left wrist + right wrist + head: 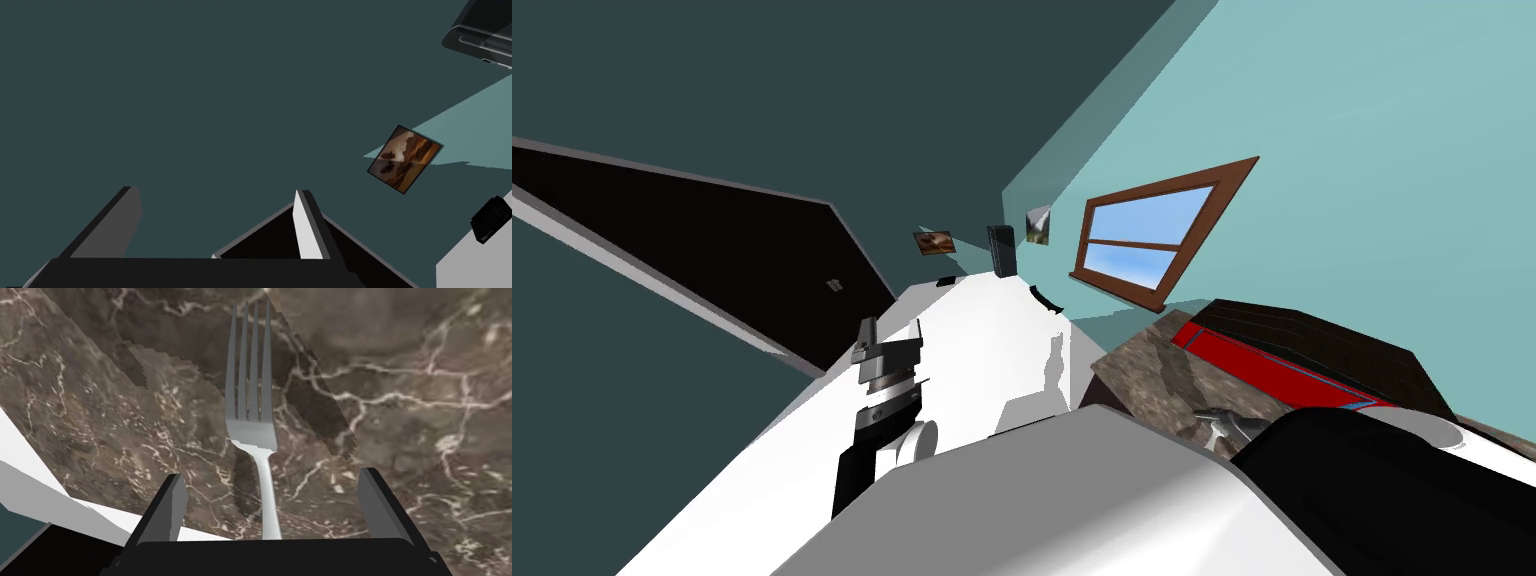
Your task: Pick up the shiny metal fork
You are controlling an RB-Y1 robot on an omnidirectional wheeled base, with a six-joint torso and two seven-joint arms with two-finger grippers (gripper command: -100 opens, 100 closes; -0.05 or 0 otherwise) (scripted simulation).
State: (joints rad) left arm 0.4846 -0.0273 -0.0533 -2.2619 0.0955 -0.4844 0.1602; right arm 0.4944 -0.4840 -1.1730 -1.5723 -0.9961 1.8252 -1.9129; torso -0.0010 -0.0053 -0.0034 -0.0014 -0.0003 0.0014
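You're hovering the right gripper (270, 474) wide open astride the handle of the fork (251, 423), near the marble top's (410, 378) edge, with closing and lifting not yet done.

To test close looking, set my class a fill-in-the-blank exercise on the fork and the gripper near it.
The fork has ___ tines.
It lies on a brown ___ top.
The right gripper is ___, one finger each side of the handle.
Missing words: four; marble; open.
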